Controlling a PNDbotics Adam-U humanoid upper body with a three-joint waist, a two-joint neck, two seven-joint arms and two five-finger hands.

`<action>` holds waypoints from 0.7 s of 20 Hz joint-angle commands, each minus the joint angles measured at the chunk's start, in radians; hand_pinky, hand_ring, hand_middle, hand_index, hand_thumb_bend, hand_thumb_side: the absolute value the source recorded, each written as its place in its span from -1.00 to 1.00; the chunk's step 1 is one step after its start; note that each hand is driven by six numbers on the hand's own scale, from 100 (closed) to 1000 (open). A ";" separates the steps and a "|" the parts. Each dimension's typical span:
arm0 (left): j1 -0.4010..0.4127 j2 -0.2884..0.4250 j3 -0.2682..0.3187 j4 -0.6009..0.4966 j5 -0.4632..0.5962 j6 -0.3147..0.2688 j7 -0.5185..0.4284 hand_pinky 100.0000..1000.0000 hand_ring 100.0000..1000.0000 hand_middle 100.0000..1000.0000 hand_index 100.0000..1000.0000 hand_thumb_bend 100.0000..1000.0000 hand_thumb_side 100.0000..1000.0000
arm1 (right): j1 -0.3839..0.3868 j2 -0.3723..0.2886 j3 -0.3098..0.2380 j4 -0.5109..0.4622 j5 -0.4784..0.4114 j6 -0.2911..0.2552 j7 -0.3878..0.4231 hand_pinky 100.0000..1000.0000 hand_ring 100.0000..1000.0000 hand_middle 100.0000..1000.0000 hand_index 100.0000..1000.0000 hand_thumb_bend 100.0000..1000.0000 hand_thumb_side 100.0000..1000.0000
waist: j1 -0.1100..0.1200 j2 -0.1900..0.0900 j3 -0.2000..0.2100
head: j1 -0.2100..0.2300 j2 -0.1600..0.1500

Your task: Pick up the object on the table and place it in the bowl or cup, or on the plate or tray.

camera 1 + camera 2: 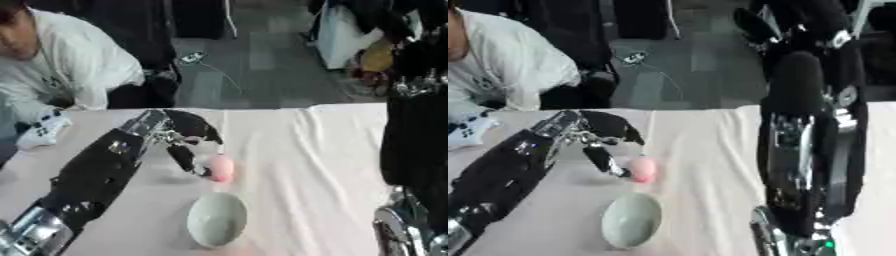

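The left robot hand (185, 145) curls its fingers beside the pink object (220, 168), touching it on the counter (297, 165) just beyond the pale bowl (217, 220); they are not closed round it; a partial hold could let it roll away; the right robot hand is raised at the right.

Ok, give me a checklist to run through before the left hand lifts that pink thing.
1. Left hand at the pink object: ok, its fingers reach down beside it.
2. Fingers closed round the pink object: not yet; fingertips touch its left side.
3. Pink object resting on the table: ok, not lifted yet.
4. Bowl ready: ok, it sits just nearer than the object and looks unfilled.
5. Path from object to bowl: ok, nothing lies between them.
6. Right arm out of the way: ok, it is raised at the right; its hand is visible.
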 commanded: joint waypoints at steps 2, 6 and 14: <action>-0.022 0.008 0.022 0.010 -0.017 -0.012 0.026 1.00 0.85 0.84 1.00 1.00 0.54 | -0.020 0.020 0.008 -0.017 -0.007 -0.002 0.008 0.70 0.84 0.82 0.72 -1.00 0.12 | 0.005 -0.006 -0.010 | 0.036 -0.022; -0.023 0.002 0.032 0.024 -0.016 -0.023 0.025 1.00 0.84 0.85 1.00 1.00 0.48 | -0.024 0.024 0.011 -0.017 -0.010 -0.005 0.011 0.70 0.84 0.82 0.72 -1.00 0.12 | 0.008 0.000 -0.019 | 0.043 -0.023; -0.020 -0.010 0.040 0.041 -0.026 -0.013 0.016 1.00 0.81 0.83 1.00 1.00 0.02 | -0.024 0.035 0.015 -0.017 -0.017 -0.010 0.015 0.70 0.83 0.82 0.72 -1.00 0.11 | 0.014 0.008 -0.034 | 0.063 -0.024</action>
